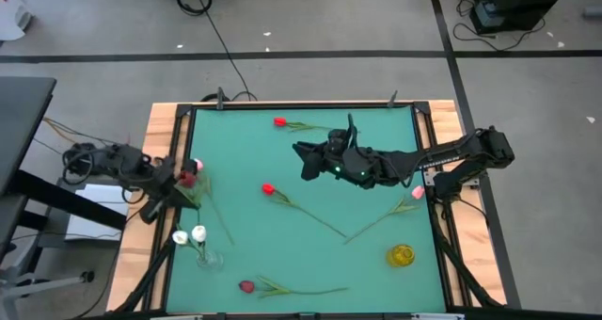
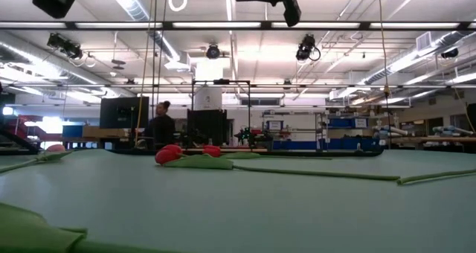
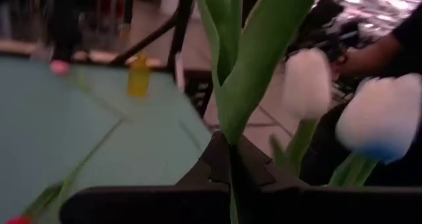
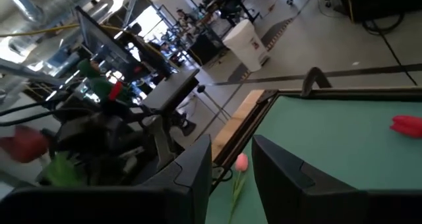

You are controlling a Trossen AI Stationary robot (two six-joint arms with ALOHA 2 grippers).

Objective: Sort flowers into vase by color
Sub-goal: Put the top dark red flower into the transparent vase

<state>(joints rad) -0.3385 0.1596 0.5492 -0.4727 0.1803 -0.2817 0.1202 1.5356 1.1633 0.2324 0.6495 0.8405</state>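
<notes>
Table (image 1: 301, 188) first: it is big and green, with flowers lying flat all over it. Next come the two dark arms. The left gripper (image 1: 184, 183) is at the left edge of the table. It is pinched tight on the green stem of a dark red tulip (image 1: 187, 180), and the stem (image 3: 232, 85) stands up between its fingers. The right gripper (image 1: 306, 160) hangs above the middle of the table, fingers partly apart, holding nothing.

Then the small things. A clear vase (image 1: 205, 256) near the front left already holds two white tulips (image 1: 191, 234). It sits just in front of the left gripper, so the left arm is much nearer to it. A yellow vase (image 1: 402, 255) stands at the front right, nearer the right arm. The red tulip (image 1: 269, 190) lies close to the right gripper, and its long stem points toward the front right.
</notes>
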